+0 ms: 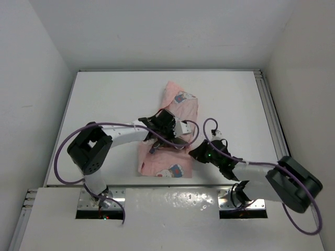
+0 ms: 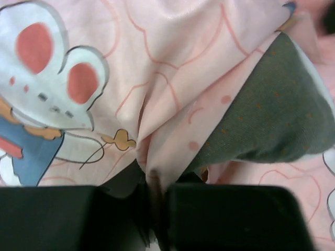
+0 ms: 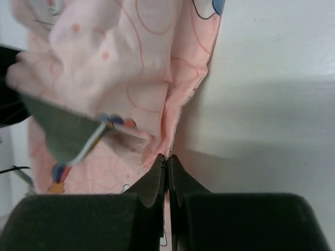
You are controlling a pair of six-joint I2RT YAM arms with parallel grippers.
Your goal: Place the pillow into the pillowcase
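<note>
The pink printed pillowcase [image 1: 180,99] lies crumpled mid-table. My left gripper [image 1: 168,127] is over its middle. In the left wrist view my left gripper [image 2: 155,183] is shut on a raised fold of the pillowcase [image 2: 172,78], and a rounded corner of the olive-grey pillow [image 2: 272,115] sticks out from under the fabric at right. My right gripper [image 1: 197,152] is at the pillowcase's right edge. In the right wrist view my right gripper [image 3: 167,159] is shut on the hem of the pillowcase [image 3: 131,63], with a pillow corner [image 3: 57,130] to the left. Most of the pillow is hidden.
The white table [image 1: 104,104] is boxed in by white walls on three sides. A metal rail [image 1: 269,115] runs along its right edge. Purple cables [image 1: 63,151] loop beside both arms. Bare tabletop [image 3: 272,78] lies right of the pillowcase.
</note>
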